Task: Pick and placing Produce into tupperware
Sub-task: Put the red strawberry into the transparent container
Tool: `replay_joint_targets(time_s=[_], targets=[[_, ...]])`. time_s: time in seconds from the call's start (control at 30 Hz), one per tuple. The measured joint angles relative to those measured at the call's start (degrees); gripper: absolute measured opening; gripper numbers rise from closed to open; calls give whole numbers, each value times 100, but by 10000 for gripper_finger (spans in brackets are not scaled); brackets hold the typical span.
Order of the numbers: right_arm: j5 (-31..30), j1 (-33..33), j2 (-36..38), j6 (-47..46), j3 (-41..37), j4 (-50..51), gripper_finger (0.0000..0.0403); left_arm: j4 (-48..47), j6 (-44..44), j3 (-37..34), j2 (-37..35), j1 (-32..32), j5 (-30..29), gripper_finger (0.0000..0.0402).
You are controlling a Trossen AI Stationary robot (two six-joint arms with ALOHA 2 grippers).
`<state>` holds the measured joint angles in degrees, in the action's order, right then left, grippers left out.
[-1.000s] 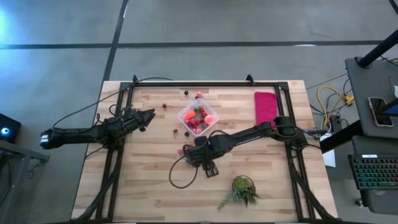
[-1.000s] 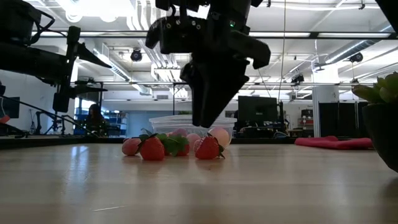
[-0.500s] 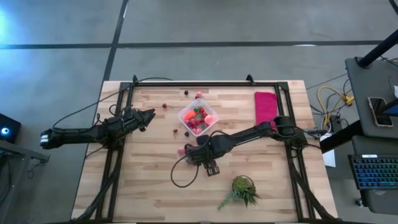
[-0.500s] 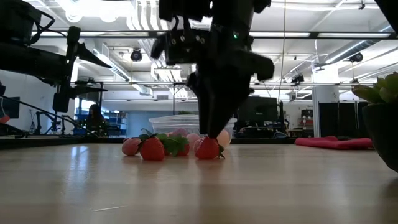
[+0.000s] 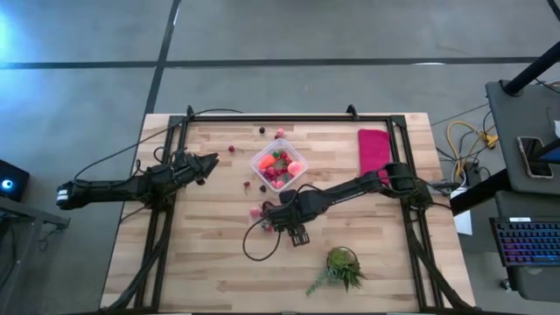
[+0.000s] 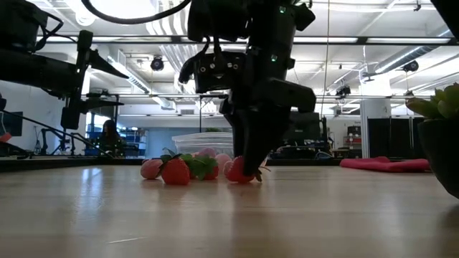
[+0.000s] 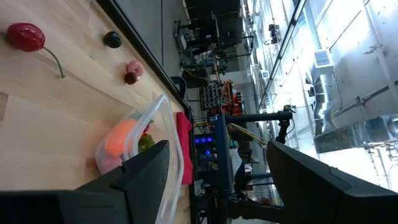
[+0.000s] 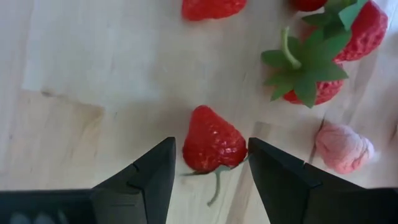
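Right pincer (image 8: 210,163) low over the desk (image 5: 210,236), fingers spread either side of a red strawberry (image 8: 213,141), not yet pinching. At 1 o'clock of that berry, a leafy strawberry (image 8: 314,81); at 3 o'clock, a pale pink piece (image 8: 344,147); at 12 o'clock, another red berry (image 8: 211,7). Farther out, at 12 o'clock, the clear tupperware (image 5: 278,165) holding red pieces and an orange one. Loose berries (image 5: 232,149) at 11 o'clock. Magenta cloth (image 5: 374,150) at 2 o'clock; green plant (image 5: 341,267) at 5 o'clock. Left pincer (image 5: 210,161) parked at 9 o'clock, fingers spread, empty.
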<state>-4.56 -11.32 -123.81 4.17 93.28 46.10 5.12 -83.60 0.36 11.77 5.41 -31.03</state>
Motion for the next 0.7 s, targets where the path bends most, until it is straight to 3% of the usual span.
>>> replay_joint_targets(time_s=[0.27, 0.7], targets=[[-225, 1, -2, -250, -99, -35, 192, 0, 0, 0, 0, -1, -2, 255], [-144, 49, 55, -687, 127, 324, 140, -1, 0, 0, 0, -1, -1, 255]])
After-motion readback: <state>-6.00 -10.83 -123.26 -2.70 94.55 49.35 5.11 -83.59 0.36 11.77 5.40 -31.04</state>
